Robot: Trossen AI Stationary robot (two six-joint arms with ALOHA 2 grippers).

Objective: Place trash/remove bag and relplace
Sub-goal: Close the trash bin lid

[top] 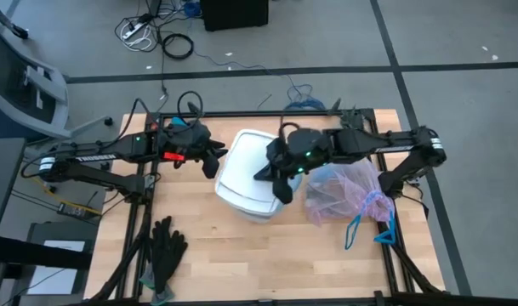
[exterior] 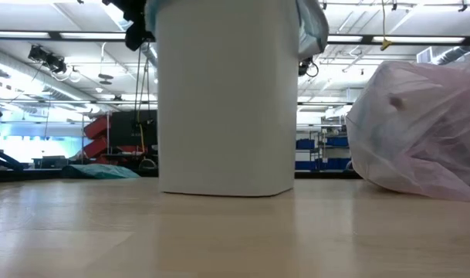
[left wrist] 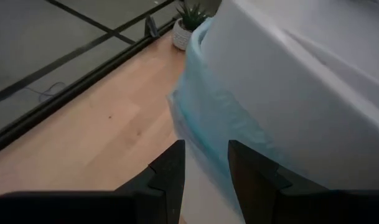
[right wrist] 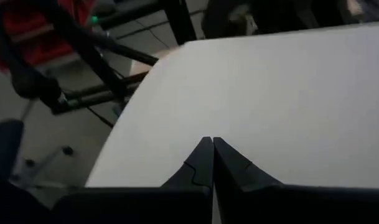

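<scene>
A white bin stands upright mid-table on its base. A light-blue bag drapes over its rim. My left gripper is at the bin's left side with the bag's edge between its fingers. My right gripper is shut with nothing between its fingers. It hangs over the bin's right side; whether it touches the bin I cannot tell. The pink bag lies bulging on the table right of the bin, with dark trash showing through it and its blue ties trailing toward the near edge. My left gripper has the light-blue bag's hanging edge between its two fingers, where the film lies over the bin's left rim. The fingers come slanting down from the table's left. Whether they also clasp the bin's wall is hidden behind the film.
Black gloves lie near the table's front left. A small potted plant stands at the table's edge. The black frame rails run round the table. Bare wood lies in front of the bin.
</scene>
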